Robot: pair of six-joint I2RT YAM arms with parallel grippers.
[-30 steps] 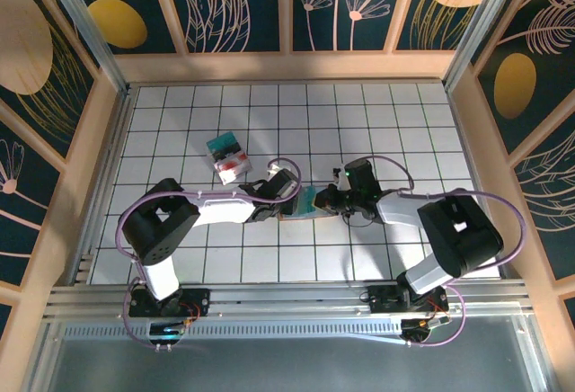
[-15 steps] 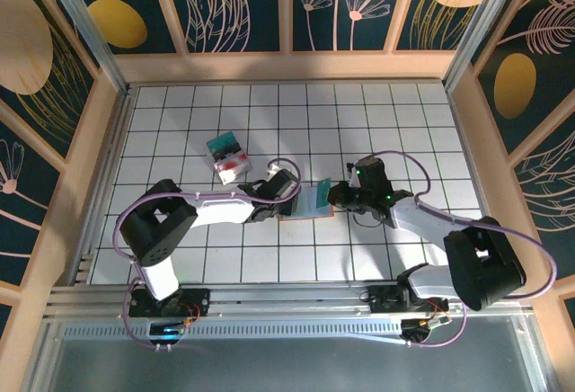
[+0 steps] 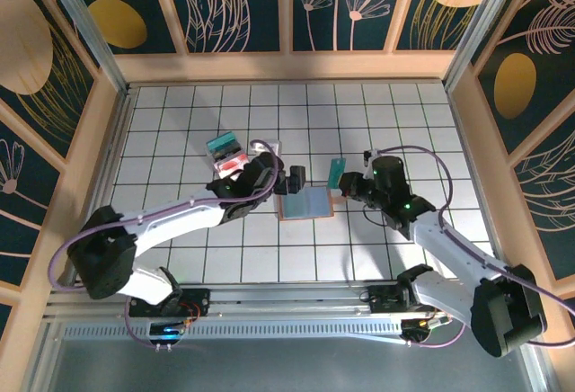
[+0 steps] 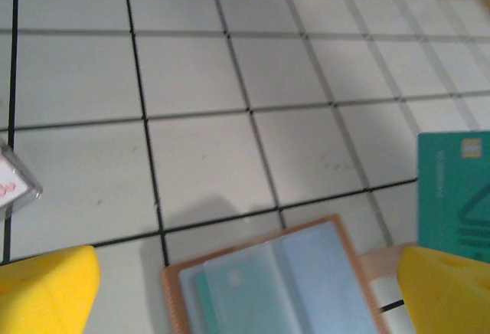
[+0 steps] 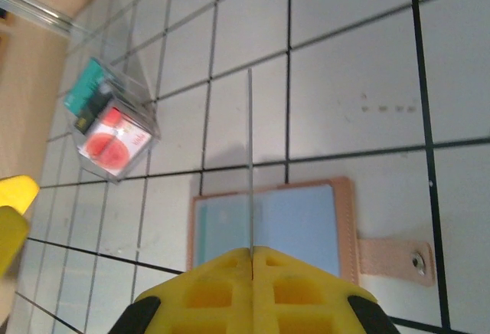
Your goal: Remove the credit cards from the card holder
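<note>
The card holder (image 3: 305,203) lies opened flat, blue-grey inside upward, near the middle of the surface (image 3: 404,122). It is well apart from the wooden border (image 3: 121,140) on every side, with open tiles beyond it, to its right and toward the arm bases. The left claw (image 3: 294,179) hangs just past the holder's far left corner, jaws spread wide and gripping nothing. The right claw (image 3: 346,183) stands just off the far right corner, jaws pressed together on a teal card (image 3: 337,171) that is clear of the holder. A clear box (image 3: 229,158) with printed contents sits just beside the left arm's wrist, on its far side, and is the nearest obstruction on that side. The left wrist view places both yellow fingertips (image 4: 46,292) at the lower corners of the frame with the holder's far edge between them. There the held card appears face-on at the right margin, and a sleeved card (image 4: 222,296) shows through the holder's left pocket. The right wrist view presents the held card edge-on, as a thin line rising from the closed fingertips (image 5: 222,288). It also shows the closing tab (image 5: 394,261) projecting from one side edge of the holder and lying flat on the tiles. The box stands well apart from the holder in this view, with bare tiles between them.
</note>
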